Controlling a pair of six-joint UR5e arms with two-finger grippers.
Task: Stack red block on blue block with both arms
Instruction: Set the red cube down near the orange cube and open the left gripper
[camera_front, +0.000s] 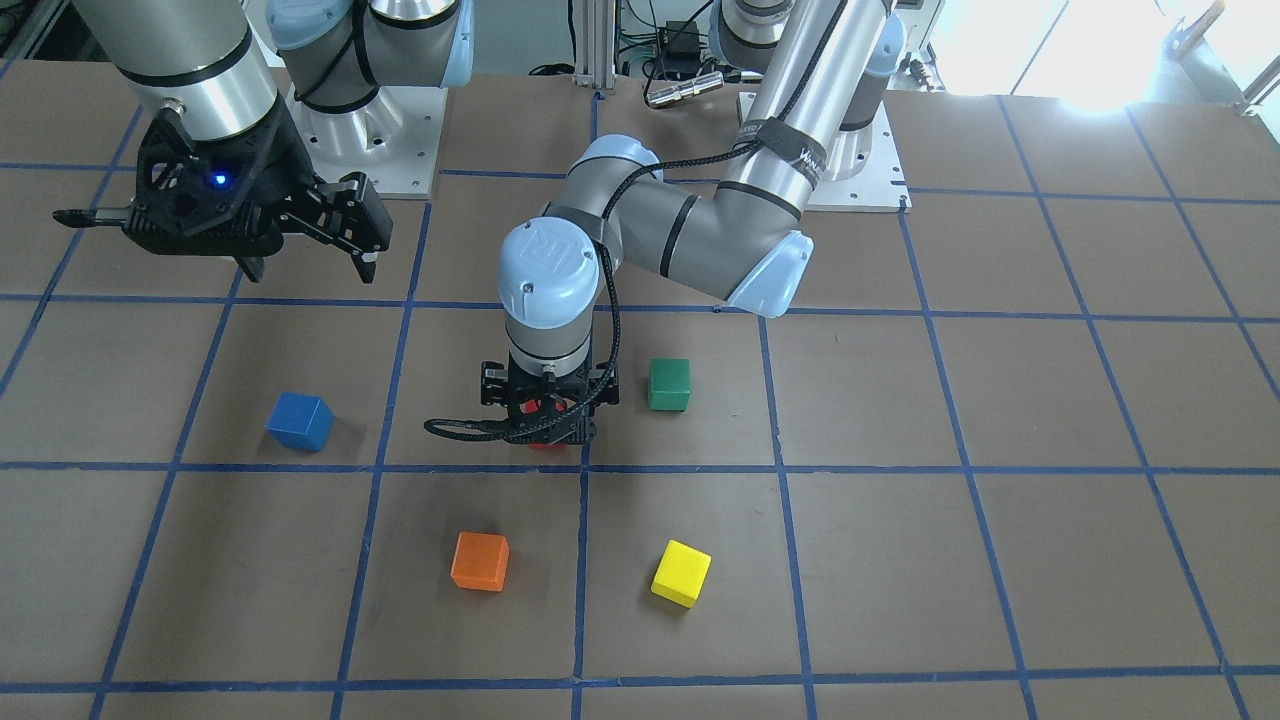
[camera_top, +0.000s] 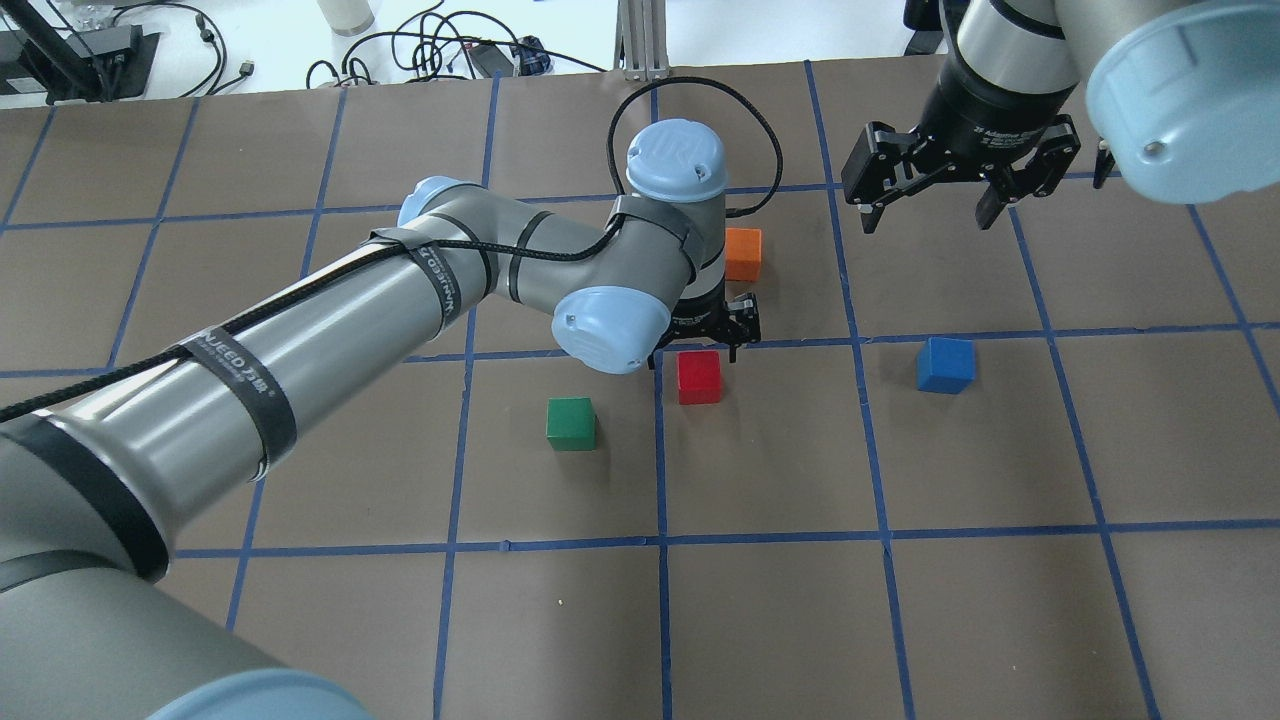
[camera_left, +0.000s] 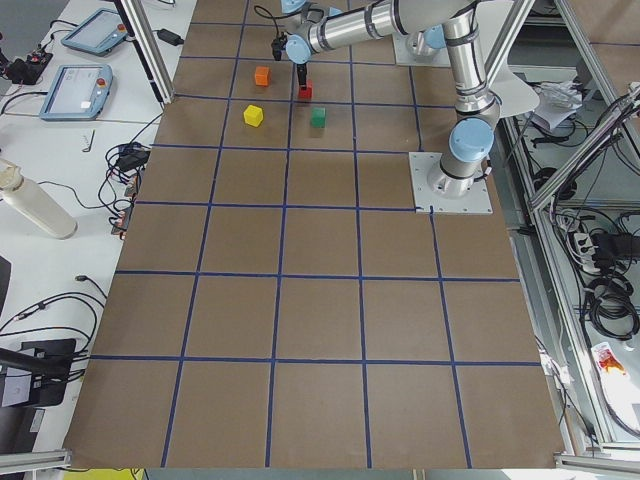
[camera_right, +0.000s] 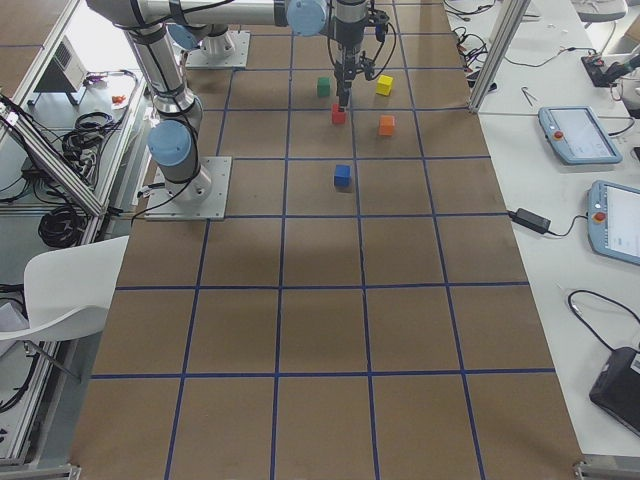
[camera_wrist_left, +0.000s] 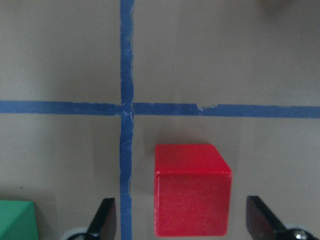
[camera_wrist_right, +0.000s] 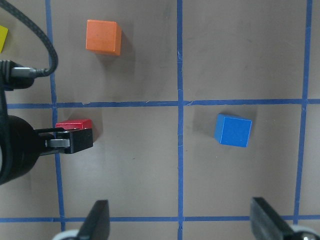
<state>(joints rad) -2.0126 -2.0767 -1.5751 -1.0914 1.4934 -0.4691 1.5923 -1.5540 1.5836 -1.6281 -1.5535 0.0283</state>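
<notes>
Now, left claw (camera_wrist_left: 182, 219) straight down, open astride the red block (camera_wrist_left: 192, 190) (right claw (camera_top: 927, 218) open too, aloft)

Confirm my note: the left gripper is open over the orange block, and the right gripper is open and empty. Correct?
Wrong block: the left gripper is open over the red block, as the left wrist view shows. The right gripper is open and empty.

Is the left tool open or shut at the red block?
Open. The left tool straddles the red block, with gaps showing on both sides.
</notes>
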